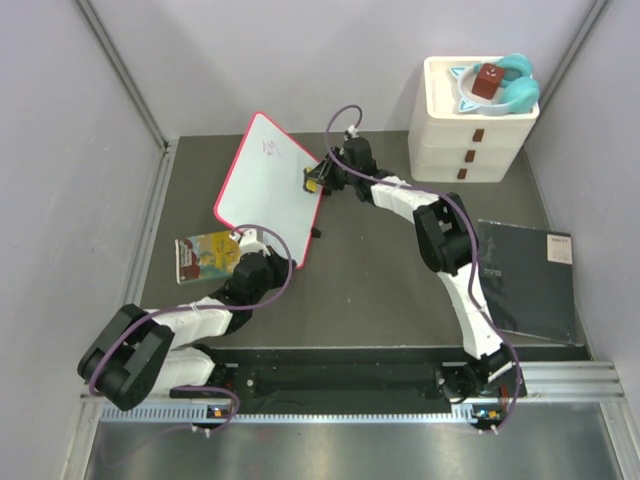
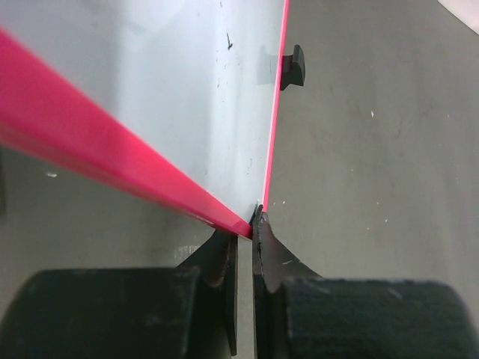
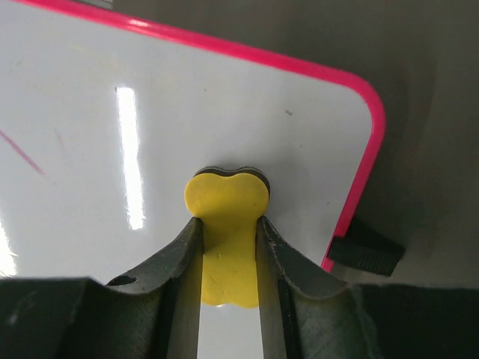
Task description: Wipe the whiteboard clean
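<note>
Our left hand (image 2: 245, 228) pinches 1 pink corner of the whiteboard (image 1: 265, 185); our right hand (image 3: 228, 224) clamps a yellow eraser (image 3: 227, 194) against its white face, over the bench (image 1: 370, 270).

The whiteboard (image 1: 262, 170) is glossy white with a red-pink frame. A faint red scribble marks it near the top, and a thin red stroke shows in the right wrist view. Its clips (image 2: 294, 66) are black. The eraser (image 3: 227, 206) is yellow over a dark base layer. The left gripper (image 2: 243, 226) and right gripper (image 3: 228, 224) are black-grey. The arms (image 1: 440, 235) are white and black, with purple cables (image 1: 343, 109). The table (image 1: 370, 280) is dark grey, the sheet (image 1: 525, 285) near-black. The drawers (image 1: 455, 140) are white with brown handles, topped by a teal thing (image 1: 518, 90) and a red-brown block (image 1: 488, 80). The booklet (image 1: 205, 255) has a yellow and teal cartoon print.
</note>
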Controlling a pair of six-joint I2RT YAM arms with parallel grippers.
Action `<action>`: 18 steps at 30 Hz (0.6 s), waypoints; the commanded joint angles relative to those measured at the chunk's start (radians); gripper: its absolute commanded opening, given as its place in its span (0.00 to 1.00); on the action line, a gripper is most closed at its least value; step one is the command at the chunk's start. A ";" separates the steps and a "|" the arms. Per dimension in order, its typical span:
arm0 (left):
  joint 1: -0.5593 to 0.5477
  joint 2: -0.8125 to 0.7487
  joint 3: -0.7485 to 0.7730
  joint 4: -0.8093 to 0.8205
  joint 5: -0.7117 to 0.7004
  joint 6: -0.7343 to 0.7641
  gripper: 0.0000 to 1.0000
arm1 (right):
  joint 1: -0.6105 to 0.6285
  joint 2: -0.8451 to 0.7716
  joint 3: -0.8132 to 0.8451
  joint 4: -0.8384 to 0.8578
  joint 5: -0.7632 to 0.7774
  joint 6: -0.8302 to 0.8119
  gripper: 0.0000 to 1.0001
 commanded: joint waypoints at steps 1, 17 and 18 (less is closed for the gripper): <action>-0.040 0.031 -0.007 -0.175 0.194 0.148 0.00 | 0.024 0.085 0.077 -0.060 -0.027 -0.012 0.00; -0.040 0.024 -0.013 -0.172 0.193 0.145 0.00 | 0.188 0.016 -0.125 -0.010 -0.081 -0.078 0.00; -0.040 0.024 -0.012 -0.172 0.194 0.147 0.00 | 0.194 0.002 -0.124 -0.008 -0.079 -0.081 0.00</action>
